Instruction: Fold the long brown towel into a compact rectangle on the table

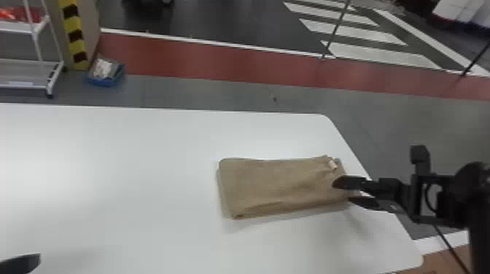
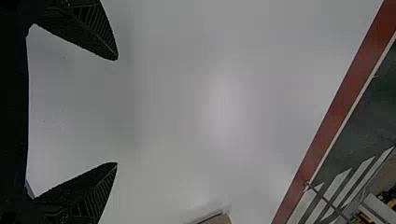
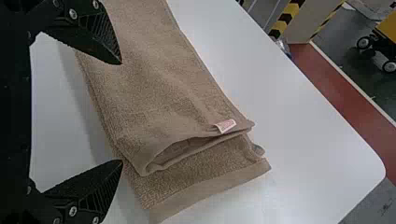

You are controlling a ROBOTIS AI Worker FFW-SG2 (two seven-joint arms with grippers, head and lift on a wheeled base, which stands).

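The brown towel (image 1: pixel 280 186) lies folded in layers as a flat, wide strip on the right part of the white table, its white tag at the far right corner. My right gripper (image 1: pixel 341 193) is over the towel's right end, open and holding nothing. In the right wrist view the towel (image 3: pixel 154 84) shows its layered ends and tag, the lower layer reaching out past the upper; the right gripper (image 3: pixel 122 112) has its fingers wide apart above it. At the head view's lower left corner is my left gripper (image 1: pixel 31 263). The left gripper (image 2: pixel 116 111) stands open over bare table.
The white table (image 1: pixel 127 164) stretches left of the towel; its right edge runs just beyond the towel and beneath the right arm. On the floor past the table are a blue box (image 1: pixel 105 74) and a white rack (image 1: pixel 32 62).
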